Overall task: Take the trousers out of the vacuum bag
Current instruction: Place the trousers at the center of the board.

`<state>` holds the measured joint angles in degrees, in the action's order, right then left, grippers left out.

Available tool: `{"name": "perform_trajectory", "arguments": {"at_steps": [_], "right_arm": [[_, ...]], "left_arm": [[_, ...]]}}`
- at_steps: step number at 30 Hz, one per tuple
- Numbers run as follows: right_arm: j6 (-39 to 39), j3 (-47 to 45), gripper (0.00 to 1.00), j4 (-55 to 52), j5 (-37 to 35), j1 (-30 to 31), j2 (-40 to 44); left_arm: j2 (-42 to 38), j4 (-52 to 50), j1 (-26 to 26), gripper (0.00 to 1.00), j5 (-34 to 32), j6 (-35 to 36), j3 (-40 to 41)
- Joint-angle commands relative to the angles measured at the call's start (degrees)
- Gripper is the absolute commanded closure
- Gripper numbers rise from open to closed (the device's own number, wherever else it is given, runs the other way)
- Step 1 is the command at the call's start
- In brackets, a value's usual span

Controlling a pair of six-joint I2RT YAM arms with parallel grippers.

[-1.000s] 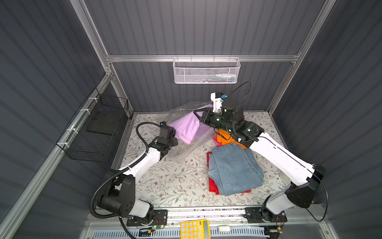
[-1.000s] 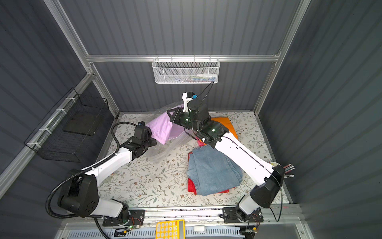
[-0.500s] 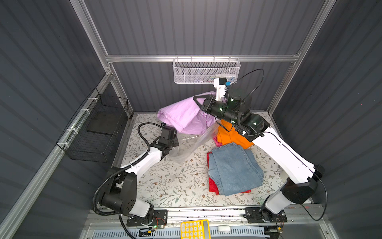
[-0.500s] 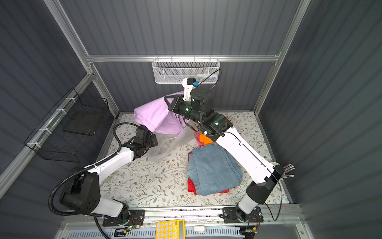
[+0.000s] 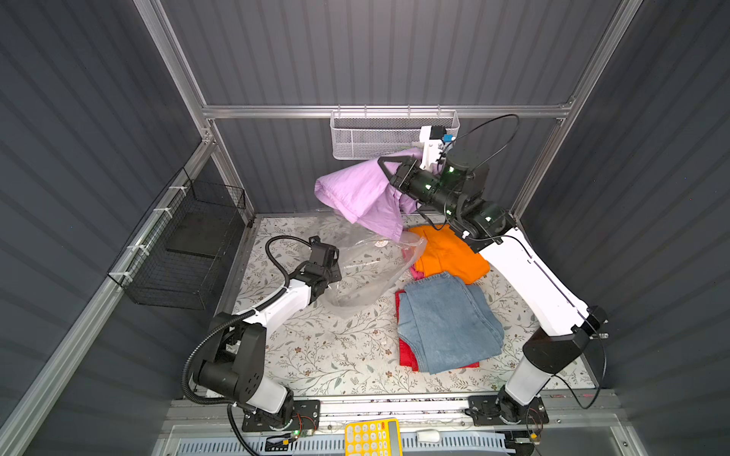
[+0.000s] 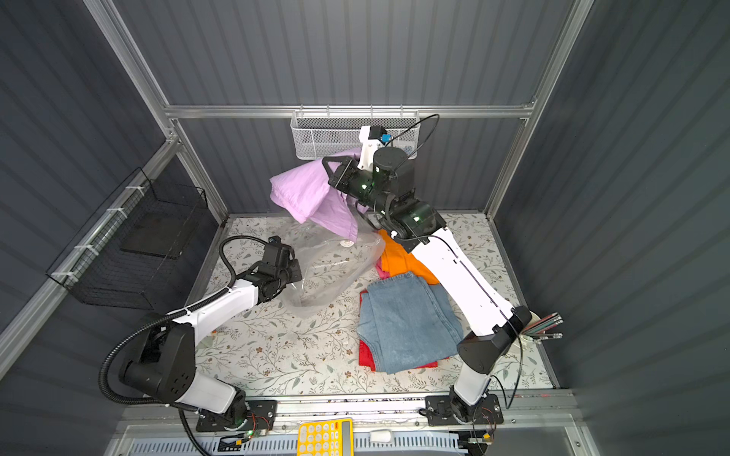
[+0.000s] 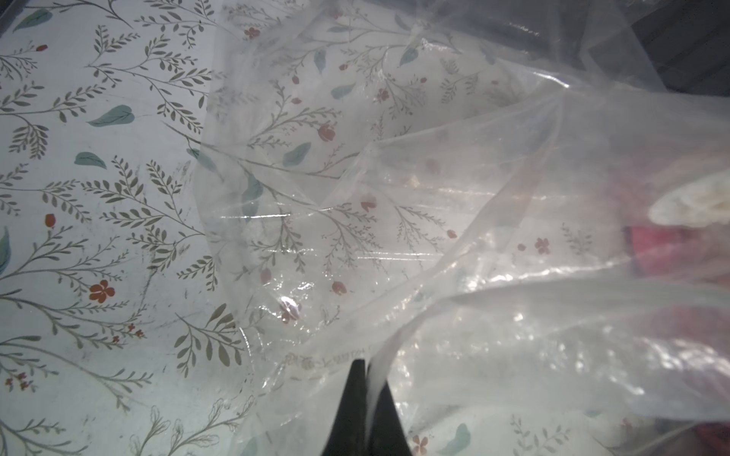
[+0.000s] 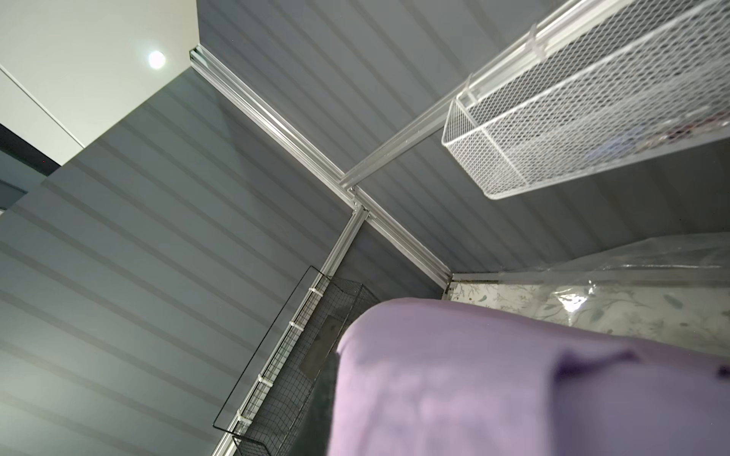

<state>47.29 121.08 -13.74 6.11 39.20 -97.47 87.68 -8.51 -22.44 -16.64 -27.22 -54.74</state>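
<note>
Right arm: reaching up toward the back wall, its wrist raised just below the white mesh basket.
Right fingers: lying buried in cloth in both top views and falling outside the right wrist view. Judging by the hanging load, they are clamping together on the lilac trousers.
Lilac trousers: hanging in the air above the far end of the table, out of the bag. One lower corner is dangling over the plastic, and I cannot tell whether it is touching. In the right wrist view they are filling the near corner as a blur.
Left fingers: pressing together on a fold of the vacuum bag. Only the two dark tips are showing, and in both top views the wrist is covering them.
Vacuum bag: lying slack and crumpled on the table between the arms, with the floral print showing through it. The white valve cap is facing up near the far end.
Orange trousers: lying just right of the bag, partly hidden under the right arm.
Pink trousers: showing only as a sliver beside the orange pair.
Denim trousers: lying on the red trousers, whose edges alone are showing.
Yellow calculator: being cut off by the front edge of the frame.
</note>
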Motion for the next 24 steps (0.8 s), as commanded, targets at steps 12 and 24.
{"name": "perform_trajectory", "arguments": {"at_steps": [12, 24], "right_arm": [[-5.01, -11.73, 1.00, 2.59, 0.31, -8.67, 20.84], [-3.40, -38.44, 1.00, -14.73, 1.91, -19.59, 42.55]], "left_arm": [[3.89, -0.75, 3.44, 1.00, -2.98, 0.32, -1.57], [4.26, -1.58, 8.17, 1.00, -3.99, 2.06, -7.06]]}}
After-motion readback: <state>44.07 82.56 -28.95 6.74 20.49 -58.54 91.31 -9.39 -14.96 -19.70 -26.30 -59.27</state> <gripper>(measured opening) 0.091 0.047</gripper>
